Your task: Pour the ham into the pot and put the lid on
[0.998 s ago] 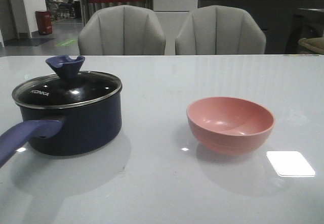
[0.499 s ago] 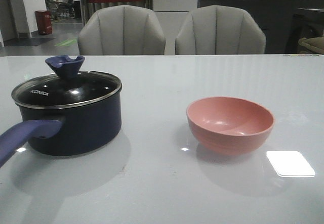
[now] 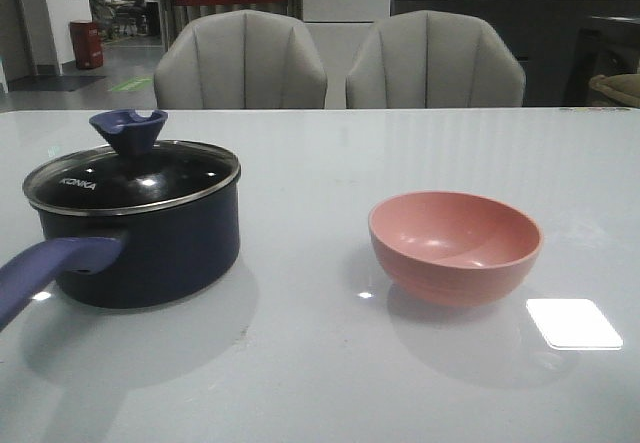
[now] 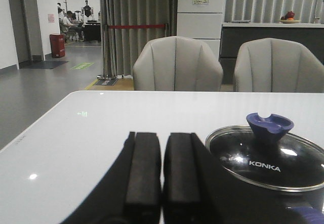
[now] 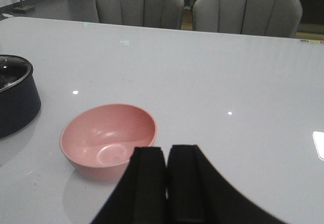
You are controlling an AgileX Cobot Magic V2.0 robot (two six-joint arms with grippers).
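Both grippers, left and right, are closed; pot handle points toward the camera's left.

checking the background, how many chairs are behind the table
2, side by side past the table's far edge: the left chair behind the pot, the right chair behind the pink bowl. None looks hidden.

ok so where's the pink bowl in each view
Front view: pink bowl right of centre, right of the pot.
Left wrist view: not in it.
Right wrist view: lower left, just beyond the pincer tips.
Shared landmark: the pot, at that picture's left edge.
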